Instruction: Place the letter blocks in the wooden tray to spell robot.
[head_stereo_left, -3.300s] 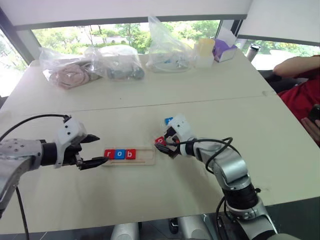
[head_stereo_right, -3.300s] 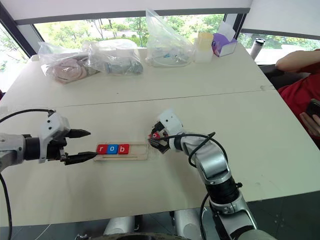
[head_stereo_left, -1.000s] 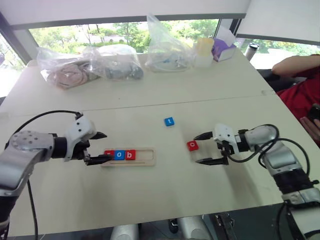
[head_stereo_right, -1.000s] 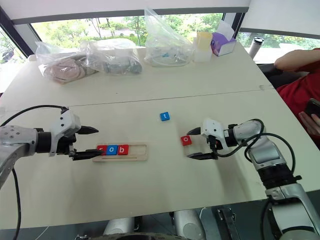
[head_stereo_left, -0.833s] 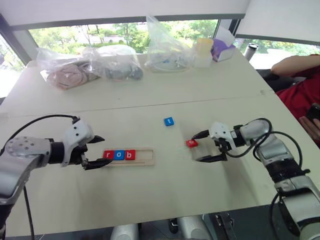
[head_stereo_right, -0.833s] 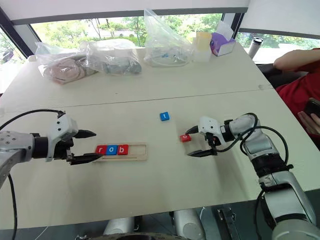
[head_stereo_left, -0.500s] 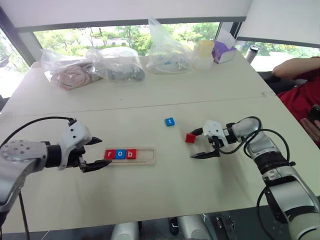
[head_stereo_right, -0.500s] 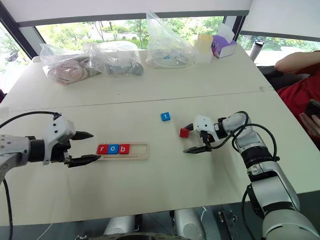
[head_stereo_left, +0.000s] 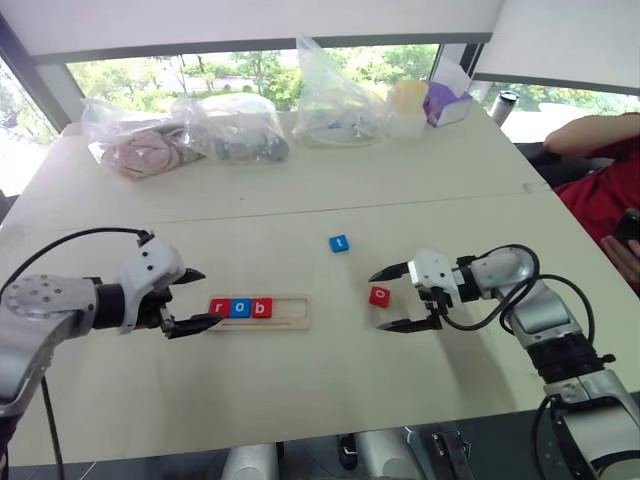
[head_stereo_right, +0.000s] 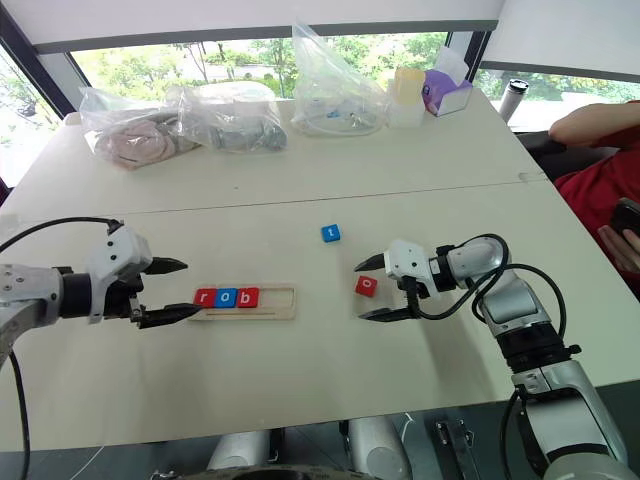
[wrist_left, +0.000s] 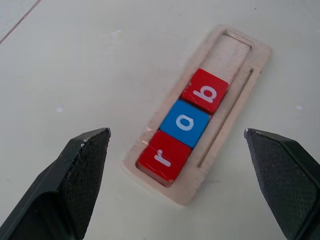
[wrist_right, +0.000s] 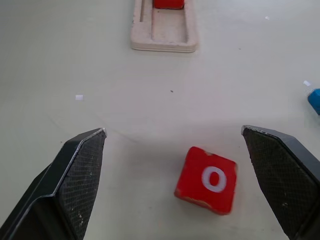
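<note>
The wooden tray (head_stereo_left: 291, 310) lies left of the table's middle. Its left part holds a red r block (head_stereo_left: 219, 308), a blue o block (head_stereo_left: 240, 308) and a red b block (head_stereo_left: 261, 308); its right part is bare. My left gripper (head_stereo_left: 210, 297) is open just off the tray's left end, with nothing between its fingers. A second, red o block (wrist_right: 206, 180) lies flat on the table between the open fingers of my right gripper (head_stereo_left: 376, 302), touching neither. A blue t block (head_stereo_left: 339, 243) lies alone farther back.
Several clear plastic bags (head_stereo_left: 235, 125) line the far edge, with a purple tissue box (head_stereo_left: 446, 100) and a pale cup (head_stereo_left: 408, 105) beside them. A person's arm in a red sleeve (head_stereo_left: 600, 190) rests at the right edge. A seam (head_stereo_left: 420, 200) crosses the table.
My right gripper has shifted left and now straddles the red o block, which stood tipped on edge half a second ago and now lies flat. The left gripper has stayed put.
</note>
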